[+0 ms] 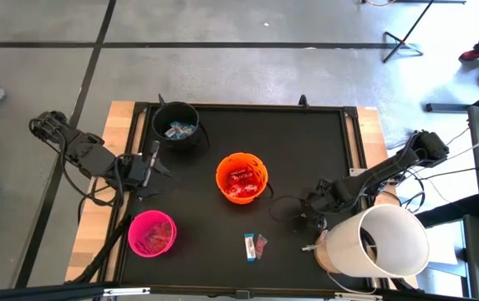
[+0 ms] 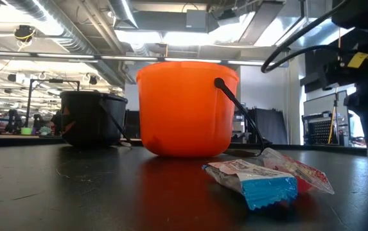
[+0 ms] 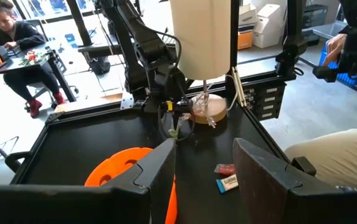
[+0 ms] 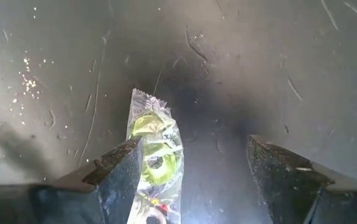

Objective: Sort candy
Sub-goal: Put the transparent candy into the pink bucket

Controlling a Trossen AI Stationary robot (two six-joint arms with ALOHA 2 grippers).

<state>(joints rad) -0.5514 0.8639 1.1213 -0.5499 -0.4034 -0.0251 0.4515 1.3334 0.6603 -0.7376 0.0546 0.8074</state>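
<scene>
Right end effector (image 4: 194,180) open over green candy (image 4: 154,149).

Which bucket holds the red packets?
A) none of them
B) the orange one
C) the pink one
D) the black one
B: in the high view red packets lie inside the orange bucket at the middle of the table.

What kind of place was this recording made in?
Most likely a robotics lab or workshop. The low view shows an open ceiling with strip lights and exposed ducts. The left wrist view shows a person seated at a work table, and the high view shows a stand's legs on a concrete floor.
</scene>
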